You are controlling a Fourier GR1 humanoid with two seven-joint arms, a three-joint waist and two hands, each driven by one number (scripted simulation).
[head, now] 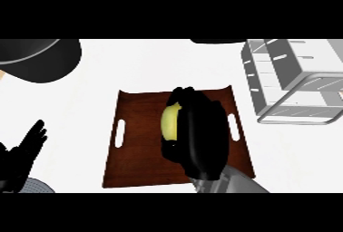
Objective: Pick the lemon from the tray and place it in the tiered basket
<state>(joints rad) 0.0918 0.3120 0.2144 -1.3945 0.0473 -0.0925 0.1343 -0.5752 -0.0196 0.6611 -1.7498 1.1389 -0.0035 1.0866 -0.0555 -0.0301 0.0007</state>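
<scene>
Grasp stage: right hand [201, 136] curls round lemon [170, 123] on tray [137, 154]; lift straight up before swinging toward tiered basket [281, 59].

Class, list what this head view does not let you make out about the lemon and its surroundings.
Head view:
- Lemon: mostly covered by the right hand; whether it touches the tray is unclear.
- Tiered basket: cut off by the view's right edge.
- Black round vessel, upper left: cut by the left edge.
- Dark shape at top: only a sliver.
</scene>
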